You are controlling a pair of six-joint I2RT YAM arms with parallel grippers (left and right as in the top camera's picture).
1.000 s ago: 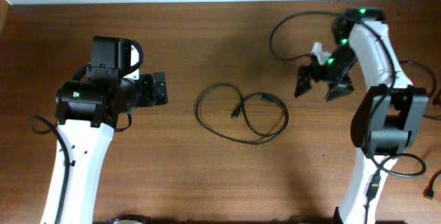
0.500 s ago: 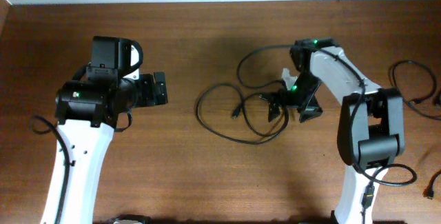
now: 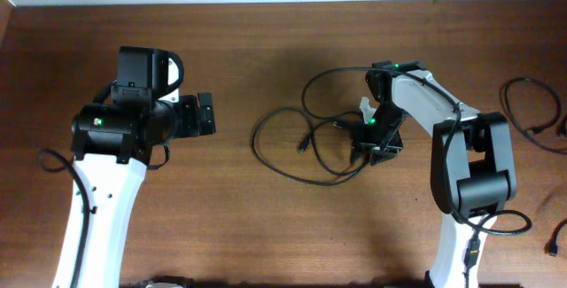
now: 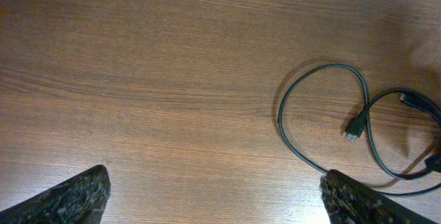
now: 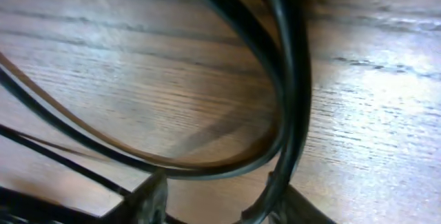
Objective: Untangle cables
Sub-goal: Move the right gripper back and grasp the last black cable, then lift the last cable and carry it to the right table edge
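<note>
Overhead and wrist views of the wooden table (image 3: 266,235) with both arms at their stations. You will find the cables (image 3: 255,143) near the middle of the table, lying flat as a few overlapping loops, with one small plug end (image 4: 353,128) resting inside the widest loop. The left gripper (image 3: 206,114) is held well apart from the bundle, on its left side; its fingers (image 4: 69,198) are spread wide with nothing between them, and in the left wrist view only bare wood lies between the two tips while the loops sit off to the right. The right gripper (image 3: 372,146) is lowered onto the right edge of the bundle, where the strands cross. In the right wrist view you see two fingertips (image 5: 148,200) at the bottom of the frame with a narrow gap between them, a curved strand bending just above that gap and another running down against the inner side of the right-hand tip. Whether these fingers have clamped a strand or merely straddle it cannot be told from either view. A thicker wire (image 3: 307,93) belonging to the right arm arcs above the bundle, beside it. A lone cord (image 3: 534,131) lies at the far right edge of the table, well apart from the central loops.
</note>
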